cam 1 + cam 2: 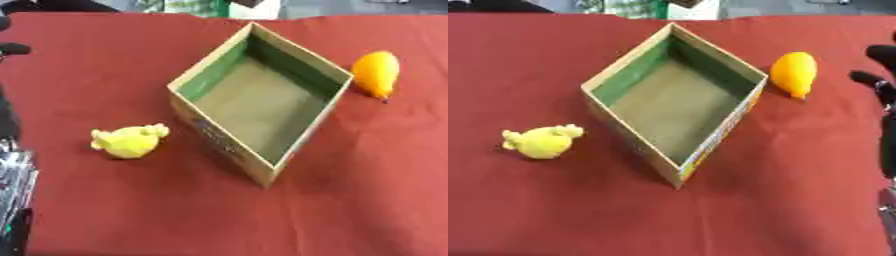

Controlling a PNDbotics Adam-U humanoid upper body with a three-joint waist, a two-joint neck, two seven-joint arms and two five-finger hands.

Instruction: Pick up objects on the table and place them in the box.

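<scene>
A: Start at the near edge. What is there?

B: Only red cloth over the table (553, 220). The left arm shows at the near left corner in the left eye view, and the left hand (12, 49) is a dark shape higher up the left edge. I cannot tell how its fingers are set.

A: And the right hand (882, 56)?

B: Dark fingers show at the right edge in the right eye view, looking loosely spread and holding nothing. They are well short of anything.

A: The objects?

B: A yellow toy (129, 141) lies left of centre, just beside the near-left wall of the box (208, 69), not touching it. The box sits mid-table, turned so one corner points at the near edge, open and empty. Beyond it, toward the far right, an orange fruit (793, 73) lies close against the far-right wall, its pointed end toward us.

A: So nothing is placed yet. What could go wrong?

B: I'd judge three things. The toy looks soft and lumpy, so fingers closing off-centre may squash it aside rather than lift it. The fruit is smooth and tapered; it may roll or slip out of a pinch. And both lie close to the box, so a hand coming down on that side could knock a wall and skid the box across the cloth, or bunch the cloth.
</scene>
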